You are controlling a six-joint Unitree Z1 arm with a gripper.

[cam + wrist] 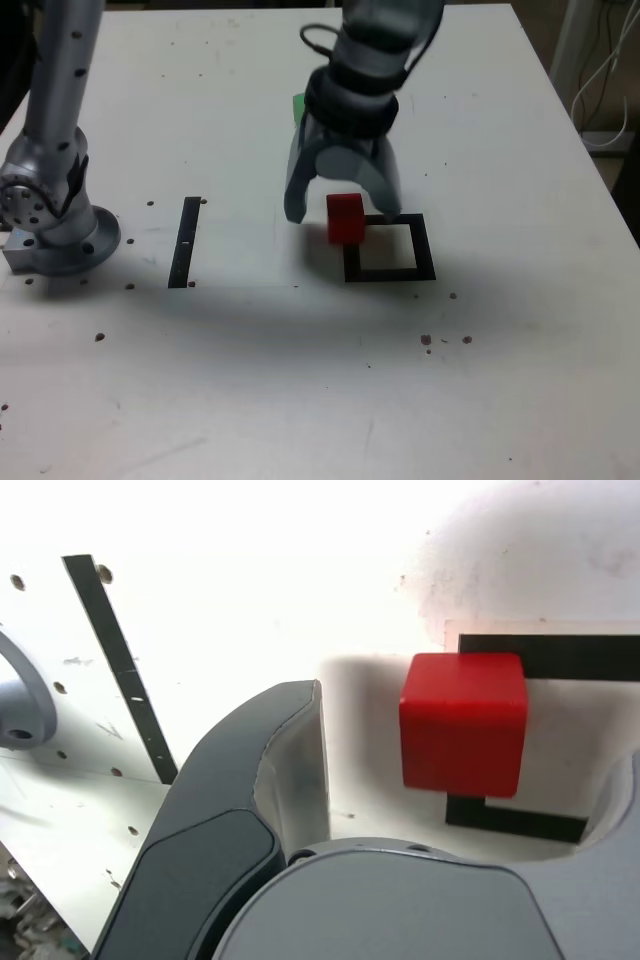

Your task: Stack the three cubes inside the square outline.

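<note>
White tabletop [500, 400] holds everything. Arm's claw [343, 212] points down, jaws spread wide, gripping nothing; a clear gap shows between each jaw and the red cube [346, 217]. That cube sits on the square outline [420, 272], overlapping its frame on the exterior view's left, not centred. Green cube [298, 106] is mostly hidden behind the arm. Black strip [185, 242] lies well apart.

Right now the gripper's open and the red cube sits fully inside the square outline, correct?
Not quite. The gripper is open, but the red cube is not fully inside the square outline. It sits across one side of the black frame, part of it outside on the white table. The wrist view shows this best; the exterior view agrees, with the cube at the outline's left edge there.
</note>
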